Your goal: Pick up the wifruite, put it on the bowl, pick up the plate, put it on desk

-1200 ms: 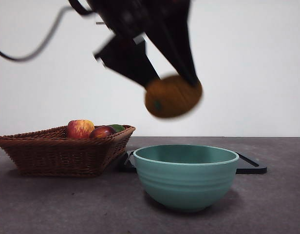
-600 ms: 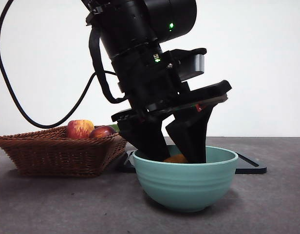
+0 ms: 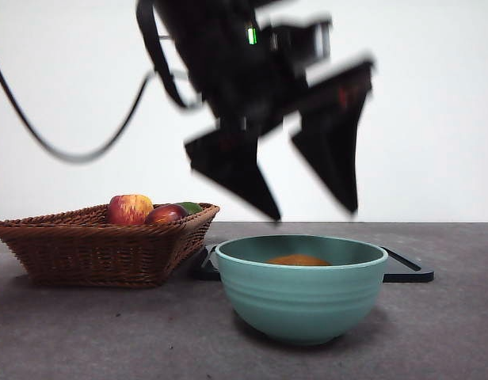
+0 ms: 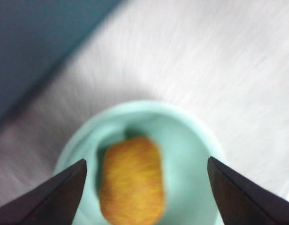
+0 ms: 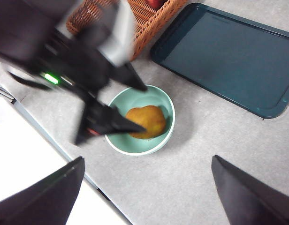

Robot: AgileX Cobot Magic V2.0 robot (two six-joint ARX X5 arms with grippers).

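The brown oval wifruite (image 3: 298, 260) (image 4: 133, 180) (image 5: 145, 121) lies inside the teal bowl (image 3: 301, 297) (image 4: 199, 136) (image 5: 117, 143), which stands on the grey desk (image 3: 109, 332). My left gripper (image 3: 311, 212) (image 4: 146, 160) (image 5: 143, 108) hangs open just above the bowl, blurred by motion, with nothing between its jaws. The plate (image 3: 406, 269) (image 5: 229, 56), a dark rectangular tray, lies flat on the desk behind the bowl. My right gripper (image 5: 147, 159) stands open high over the desk, holding nothing.
A wicker basket (image 3: 93, 245) (image 5: 149, 14) stands beside the bowl, touching the plate's corner. It holds a red-yellow apple (image 3: 131, 209) and a dark red fruit (image 3: 166, 214). The desk's edge (image 5: 55, 145) runs close to the bowl.
The left gripper brought the wifruite down into the bowl, let go of it, and has risen open above the rim. The wifruite now rests in the bowl.
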